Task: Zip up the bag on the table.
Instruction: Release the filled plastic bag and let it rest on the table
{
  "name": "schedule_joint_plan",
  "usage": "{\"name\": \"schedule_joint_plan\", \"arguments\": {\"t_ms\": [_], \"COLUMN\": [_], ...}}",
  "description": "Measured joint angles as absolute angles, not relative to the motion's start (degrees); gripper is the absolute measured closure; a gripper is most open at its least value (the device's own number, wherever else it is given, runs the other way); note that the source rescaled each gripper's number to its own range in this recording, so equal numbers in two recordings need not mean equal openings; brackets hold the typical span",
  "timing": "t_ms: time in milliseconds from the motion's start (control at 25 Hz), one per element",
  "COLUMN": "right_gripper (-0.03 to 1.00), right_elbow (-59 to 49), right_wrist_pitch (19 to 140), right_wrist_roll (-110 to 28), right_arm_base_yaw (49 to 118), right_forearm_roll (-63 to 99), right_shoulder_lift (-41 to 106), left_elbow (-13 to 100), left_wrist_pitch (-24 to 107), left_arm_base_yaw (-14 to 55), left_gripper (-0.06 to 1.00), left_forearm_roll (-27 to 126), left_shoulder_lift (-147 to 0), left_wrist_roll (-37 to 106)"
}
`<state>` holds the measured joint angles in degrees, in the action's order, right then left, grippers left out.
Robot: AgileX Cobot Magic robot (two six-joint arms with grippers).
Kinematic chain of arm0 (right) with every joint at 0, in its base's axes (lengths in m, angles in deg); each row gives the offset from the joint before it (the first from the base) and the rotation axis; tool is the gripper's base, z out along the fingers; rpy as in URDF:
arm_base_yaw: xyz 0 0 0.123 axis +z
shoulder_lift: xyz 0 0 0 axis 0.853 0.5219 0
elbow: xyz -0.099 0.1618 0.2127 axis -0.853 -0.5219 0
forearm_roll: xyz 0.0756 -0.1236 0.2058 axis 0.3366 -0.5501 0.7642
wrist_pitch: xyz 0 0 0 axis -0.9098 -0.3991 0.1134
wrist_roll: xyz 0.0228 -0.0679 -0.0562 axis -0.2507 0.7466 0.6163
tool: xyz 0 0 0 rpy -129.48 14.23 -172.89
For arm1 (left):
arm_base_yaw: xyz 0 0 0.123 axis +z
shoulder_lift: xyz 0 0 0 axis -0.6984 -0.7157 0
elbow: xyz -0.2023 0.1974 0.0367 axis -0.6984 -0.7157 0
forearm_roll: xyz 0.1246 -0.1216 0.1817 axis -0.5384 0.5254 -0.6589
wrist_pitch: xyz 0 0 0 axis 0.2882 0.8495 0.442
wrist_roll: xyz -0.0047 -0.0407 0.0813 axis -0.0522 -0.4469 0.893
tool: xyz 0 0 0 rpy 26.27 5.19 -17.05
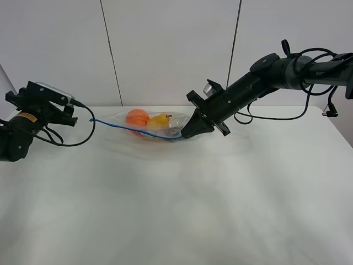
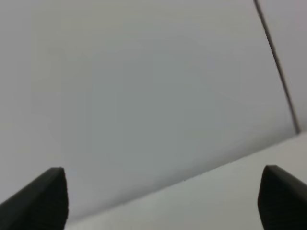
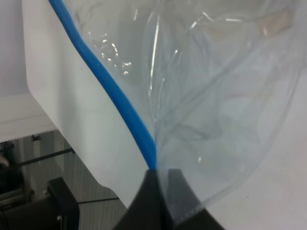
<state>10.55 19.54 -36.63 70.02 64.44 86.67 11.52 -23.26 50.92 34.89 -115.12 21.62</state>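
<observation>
The clear bag (image 1: 149, 124) lies at the back middle of the white table (image 1: 182, 204), with an orange item (image 1: 137, 117) and a yellow item (image 1: 160, 120) inside. Its blue zipper strip (image 1: 127, 128) runs along the near edge. My right gripper (image 1: 186, 132) is shut on the bag's right end; the right wrist view shows the gripper (image 3: 158, 191) pinching the plastic (image 3: 216, 96) where the blue strip (image 3: 110, 88) ends. My left gripper (image 1: 70, 115) sits at the far left, apart from the bag. In its wrist view it is open (image 2: 163, 201) and empty, facing the wall.
A black cable (image 1: 88, 132) loops off the left arm just beside the strip's left end. A grey panelled wall (image 1: 165, 49) stands behind the table's far edge. The table's rounded corner (image 3: 38, 96) shows in the right wrist view.
</observation>
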Motion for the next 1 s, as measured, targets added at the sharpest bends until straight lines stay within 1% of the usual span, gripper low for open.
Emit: {"name": "schedule_joint_plan", "arguments": {"t_ms": [120, 240, 400, 480, 640, 720, 880, 1000], "right_gripper": [0.97, 0.97, 0.97, 0.97, 0.97, 0.97, 0.97, 0.97], "right_elbow": [10.6, 10.6, 10.6, 10.6, 10.6, 10.6, 10.6, 10.6], "right_wrist_pitch": [19.5, 19.5, 19.5, 19.5, 19.5, 19.5, 19.4, 19.4], "right_wrist_roll": [-36.6, -36.6, -36.6, -36.6, -36.6, -36.6, -36.6, -36.6], "right_arm_base_yaw": [70.0, 70.0, 70.0, 70.0, 70.0, 70.0, 70.0, 70.0], "right_forearm_roll": [64.4, 64.4, 64.4, 64.4, 64.4, 64.4, 64.4, 64.4], "right_shoulder_lift": [86.7, 86.7, 86.7, 86.7, 86.7, 86.7, 86.7, 86.7], "left_elbow": [11.5, 12.5, 17.9, 22.7, 32.6, 37.0, 45.0, 49.2], "left_wrist_pitch": [-20.0, -10.4, 12.3, 27.3, 55.8, 66.0, 82.2, 90.6], "left_arm_base_yaw": [50.9, 50.9, 50.9, 50.9, 50.9, 50.9, 50.9, 50.9], "left_gripper": [0.03, 0.03, 0.03, 0.03, 0.03, 0.03, 0.03, 0.01], "left_forearm_roll": [36.0, 34.1, 29.1, 27.2, 26.4, 26.8, 34.3, 39.5], "left_shoulder_lift": [-114.4, -112.5, -109.3, -108.6, -108.6, -108.5, -108.3, -108.3], "left_wrist_roll": [11.4, 6.4, 1.2, -0.2, -0.8, -0.4, 5.5, 9.3]}}
